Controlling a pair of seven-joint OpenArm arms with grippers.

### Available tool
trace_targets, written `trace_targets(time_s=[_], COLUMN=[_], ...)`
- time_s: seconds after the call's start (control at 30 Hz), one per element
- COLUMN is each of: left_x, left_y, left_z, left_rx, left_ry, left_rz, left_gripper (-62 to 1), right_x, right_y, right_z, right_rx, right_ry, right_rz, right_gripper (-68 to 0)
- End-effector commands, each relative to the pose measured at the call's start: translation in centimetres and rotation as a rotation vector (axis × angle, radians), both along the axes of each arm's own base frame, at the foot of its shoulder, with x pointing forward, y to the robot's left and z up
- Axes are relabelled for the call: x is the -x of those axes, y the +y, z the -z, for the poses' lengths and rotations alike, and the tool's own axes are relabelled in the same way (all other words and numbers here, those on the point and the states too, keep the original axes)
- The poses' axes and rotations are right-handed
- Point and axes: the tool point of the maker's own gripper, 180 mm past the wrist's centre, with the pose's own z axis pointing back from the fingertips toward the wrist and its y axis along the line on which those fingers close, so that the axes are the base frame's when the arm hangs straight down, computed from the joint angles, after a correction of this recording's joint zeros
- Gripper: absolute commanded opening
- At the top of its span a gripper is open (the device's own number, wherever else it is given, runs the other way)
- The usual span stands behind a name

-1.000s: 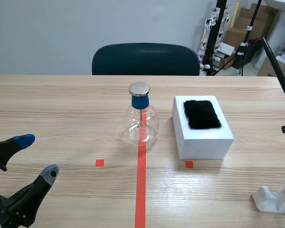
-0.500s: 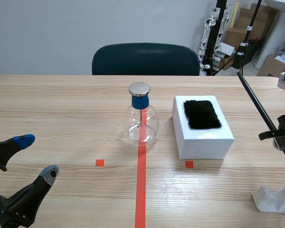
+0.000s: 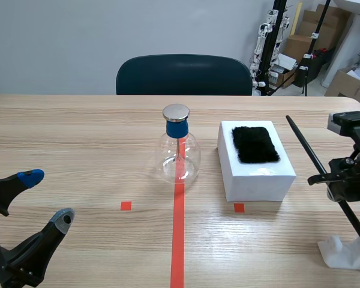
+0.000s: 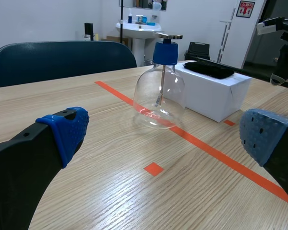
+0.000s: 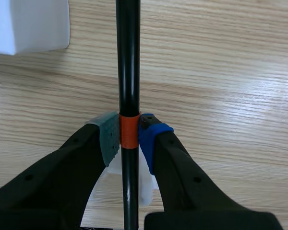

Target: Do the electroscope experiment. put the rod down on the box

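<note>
— Where's the left gripper (image 3: 47, 198)?
— Low at the table's near edge, fingers spread wide, nothing in them.
— And the rod (image 5: 128, 57)?
— Clamped in the right gripper (image 5: 128, 134) at its orange band. It slants above the white stand (image 3: 342, 252), right of the box (image 3: 258, 177), apart from it.
— Further back?
— Black fur (image 3: 255, 144) lies atop the box, with the glass electroscope (image 3: 180, 156) to its left.

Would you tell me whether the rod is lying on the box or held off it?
Held off it: fingers of the right gripper are shut on the rod at its orange band, beside the box.
</note>
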Motion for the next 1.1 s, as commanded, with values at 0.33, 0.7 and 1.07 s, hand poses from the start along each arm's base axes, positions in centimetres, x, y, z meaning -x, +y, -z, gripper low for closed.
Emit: trace_targets(time_s=[0.33, 0.7, 1.07], left_x=[-0.3, -0.3, -0.3], left_y=[0.4, 0.4, 0.4], left_z=[-0.8, -0.8, -0.8], left_rx=[0.016, 0.016, 0.016], left_ry=[-0.025, -0.025, -0.025], left_rz=[-0.009, -0.009, -0.009], left_gripper=[1.4, 1.4, 1.4], right_x=[-0.6, -1.4, -1.7], right_y=[1.1, -0.4, -0.4], right_z=[0.8, 1.4, 2.2], right_rx=[-0.05, -0.042, -0.012], right_ry=[0.007, 0.004, -0.002], right_rz=[0.04, 0.089, 0.081], right_gripper=[-67.6, -67.5, -58.0])
